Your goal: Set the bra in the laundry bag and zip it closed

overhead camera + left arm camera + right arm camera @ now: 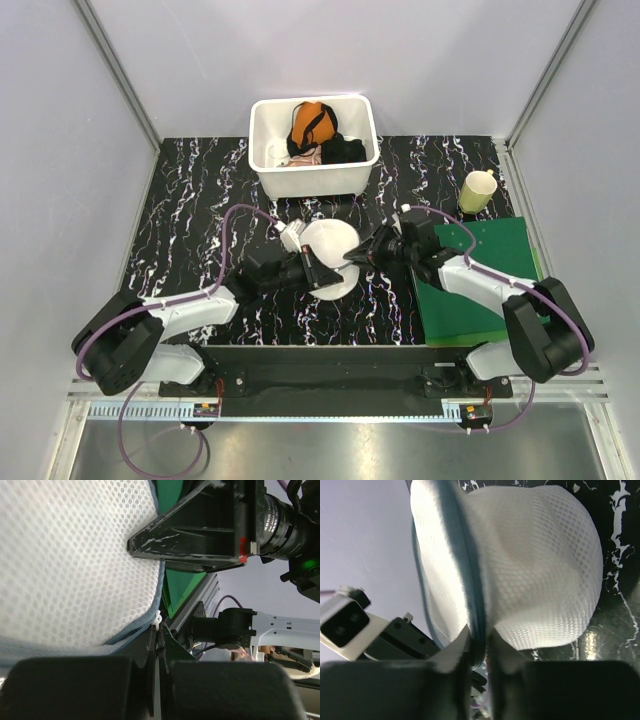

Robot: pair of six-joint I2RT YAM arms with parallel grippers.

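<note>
The laundry bag (330, 245), a white round mesh case with a blue-grey zipper band, is held up on edge between both grippers at the table's middle. My left gripper (316, 270) is at its near left edge. In the left wrist view the left gripper (160, 630) is shut on the small white zipper pull (159, 619) at the edge of the bag (65, 555). My right gripper (352, 257) is at the bag's right edge. In the right wrist view the right gripper (479, 642) is shut on the zipper seam (470, 570) of the bag (540, 565). The bra is hidden.
A white plastic tub (360, 170) stands behind the bag and holds an orange garment (311, 122) and a black garment (343, 150). A yellow cup (477, 190) stands at the right, behind a green mat (480, 290). The right gripper's finger (190, 535) is close beside the left gripper.
</note>
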